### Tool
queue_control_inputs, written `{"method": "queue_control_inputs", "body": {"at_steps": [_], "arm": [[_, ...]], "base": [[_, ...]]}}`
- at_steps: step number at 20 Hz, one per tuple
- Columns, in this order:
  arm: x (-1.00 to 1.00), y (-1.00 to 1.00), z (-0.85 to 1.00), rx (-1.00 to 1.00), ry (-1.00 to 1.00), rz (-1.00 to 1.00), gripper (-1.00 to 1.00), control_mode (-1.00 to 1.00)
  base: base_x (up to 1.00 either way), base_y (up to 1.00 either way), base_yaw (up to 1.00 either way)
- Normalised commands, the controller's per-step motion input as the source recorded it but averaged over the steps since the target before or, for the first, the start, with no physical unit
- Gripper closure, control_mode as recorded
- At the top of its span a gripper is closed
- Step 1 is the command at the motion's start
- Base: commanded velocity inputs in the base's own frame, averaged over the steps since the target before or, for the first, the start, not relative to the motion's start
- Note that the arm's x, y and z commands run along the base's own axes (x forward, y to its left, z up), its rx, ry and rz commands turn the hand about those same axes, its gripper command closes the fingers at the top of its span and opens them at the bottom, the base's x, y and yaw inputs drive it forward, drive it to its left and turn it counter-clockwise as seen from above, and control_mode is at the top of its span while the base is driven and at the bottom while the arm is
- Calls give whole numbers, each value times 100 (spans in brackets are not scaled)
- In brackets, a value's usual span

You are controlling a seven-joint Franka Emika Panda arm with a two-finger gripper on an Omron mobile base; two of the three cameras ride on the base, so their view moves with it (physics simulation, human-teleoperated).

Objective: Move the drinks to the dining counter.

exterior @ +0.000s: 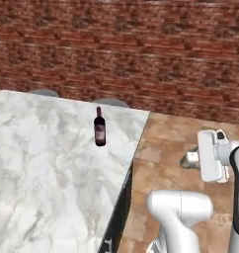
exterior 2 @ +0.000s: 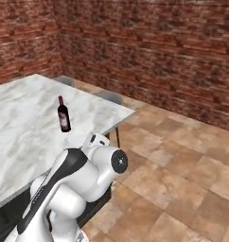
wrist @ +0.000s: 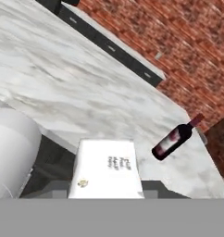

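Carton (wrist: 107,167) pinched in our gripper (exterior: 191,159)
We judge it light and crushable; grip its flat sides gently, towards the counter (exterior: 42,158).

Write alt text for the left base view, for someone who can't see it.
A dark wine bottle with a red cap stands upright on the dining counter, a white marble top, near its far right corner. To the right, over brown floor tiles, the white robot arm rises from the lower right, in front of a red brick wall.
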Motion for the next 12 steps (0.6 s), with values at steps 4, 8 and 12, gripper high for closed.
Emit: {"method": "queue_control_inputs", "body": {"at_steps": [4,8,12], "arm": [[0,0,0,0,0,0,100,100],[0,0,0,0,0,0,100,100],[0,0,0,0,0,0,100,100]], "base": [[14,15,72],[32,2,63],[49,0,57]]}}
